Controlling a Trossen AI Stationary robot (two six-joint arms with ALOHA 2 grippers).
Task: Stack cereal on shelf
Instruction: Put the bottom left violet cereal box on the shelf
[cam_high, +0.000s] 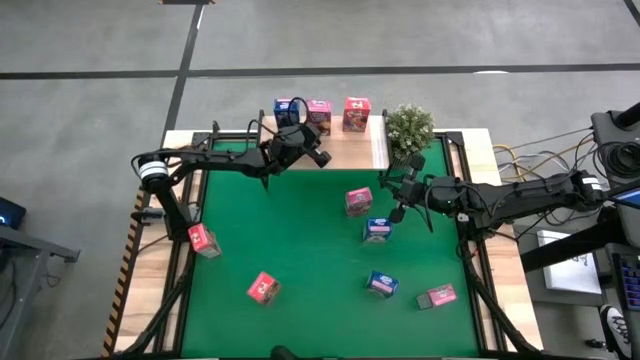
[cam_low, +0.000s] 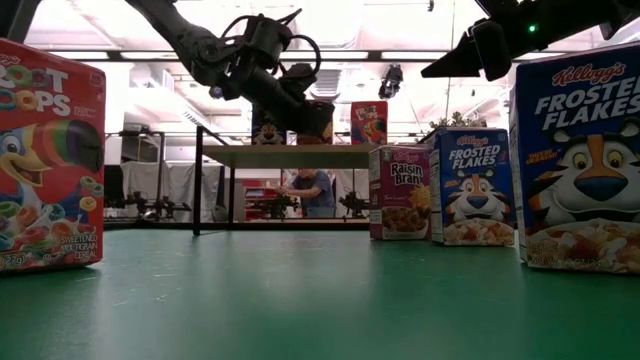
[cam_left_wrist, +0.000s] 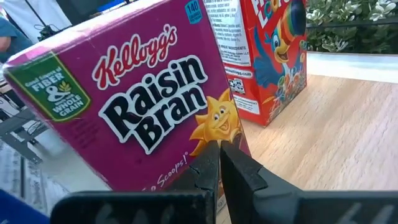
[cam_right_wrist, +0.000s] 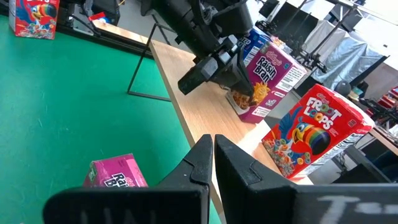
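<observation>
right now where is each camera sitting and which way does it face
High: overhead, straight down on green mat, both arms.
Low: mat level, facing shelf; arms enter from above.
Left wrist: on shelf, shut left gripper at Raisin Bran box.
Right wrist: above mat, shut right gripper facing shelf.
Shared: both wrist views show Raisin Bran and Froot Loops box.

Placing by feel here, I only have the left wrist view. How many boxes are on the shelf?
Observer: Three. A blue box stands beside the Raisin Bran, outside your view.
Operator: How many are on the mat?
Observer: Six, scattered across the mat.
Operator: Where is the right hand?
Observer: The right hand is shut and empty, above the mat beside a pink box.
</observation>
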